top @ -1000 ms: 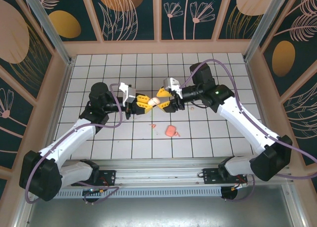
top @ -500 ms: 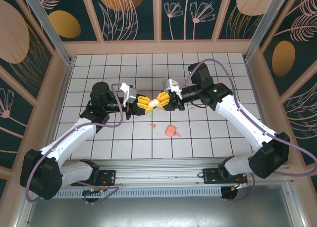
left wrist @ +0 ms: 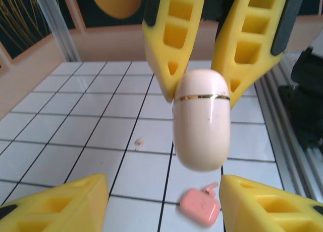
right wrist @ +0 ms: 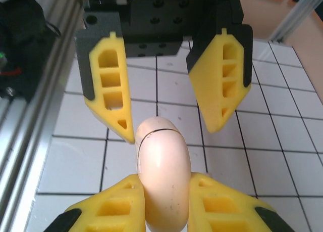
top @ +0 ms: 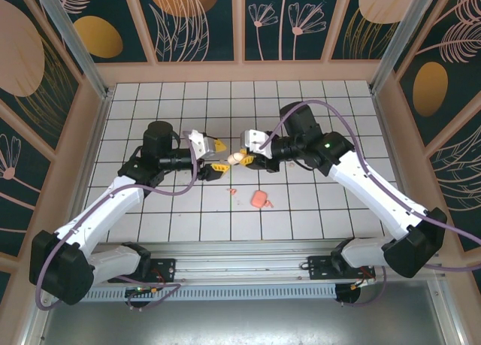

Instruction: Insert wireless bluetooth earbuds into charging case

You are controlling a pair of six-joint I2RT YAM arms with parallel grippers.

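The right fingers (left wrist: pixel 157 50) are clenched on the cream, pill-shaped, glossy plastic charging case (left wrist: pixel 202 121). They hold it in the air above the white tiled worktop (top: pixel 301 217), midway between the two arms. The left fingers (left wrist: pixel 86 191) stand released, one on each side of the charging case and clear of it. One tiny pale peach-cream earbud (left wrist: pixel 139 143) lies on a tile below, near a small pink rounded pouch with a loop (left wrist: pixel 201 205).

We judge these hazards:
- The shell is smooth and curved and only fingertips pinch it, so it may pivot, slip out, fall and scatter the earbud.
- The left fingers flank it closely, so a skewed retreat could knock it.
- The seam reads as closed, so the lid must open before any insertion.

For room to move, we note open tiles on all sides of the point where the arms meet. The enclosure walls (top: pixel 240 72) and the near aluminium rail (top: pixel 248 264) are well apart from it.
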